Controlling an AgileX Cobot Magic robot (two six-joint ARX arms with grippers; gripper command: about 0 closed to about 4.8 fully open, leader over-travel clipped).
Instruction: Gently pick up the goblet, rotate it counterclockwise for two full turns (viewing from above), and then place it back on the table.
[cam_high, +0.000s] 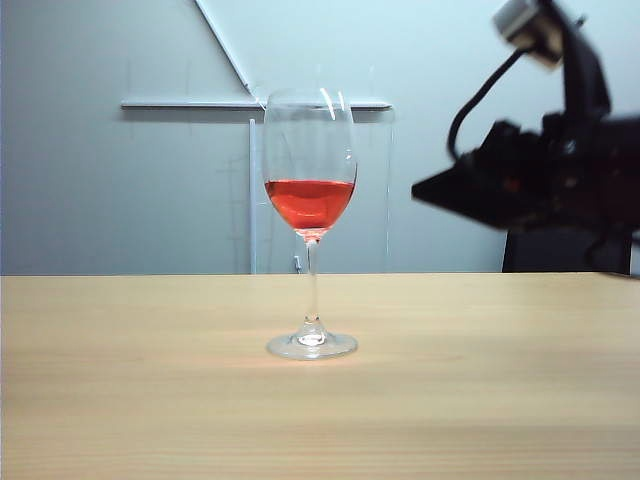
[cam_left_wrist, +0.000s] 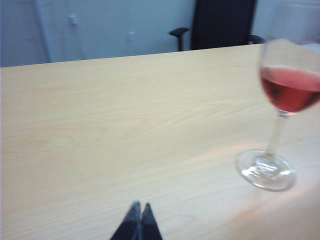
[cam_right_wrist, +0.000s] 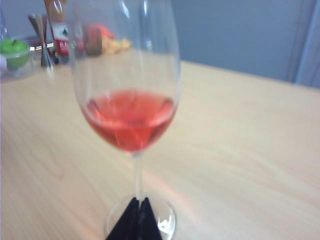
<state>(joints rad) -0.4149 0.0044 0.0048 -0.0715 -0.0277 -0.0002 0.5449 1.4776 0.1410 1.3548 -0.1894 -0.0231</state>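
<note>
A pale grey wall (cam_high: 100, 180) stands behind, a black chair (cam_left_wrist: 222, 22) near it.

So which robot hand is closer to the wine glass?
The right. The right end effector, shut, sits just in front of the goblet, level with its bowl. The left end effector, also shut, is farther away, with bare table between it and the goblet.

I count one goblet (cam_high: 310, 215) on one table (cam_high: 120, 400). I see two grippers: the left gripper (cam_left_wrist: 138, 220) and the right gripper (cam_right_wrist: 139, 220). One green apple (cam_right_wrist: 14, 52) sits far off.
</note>
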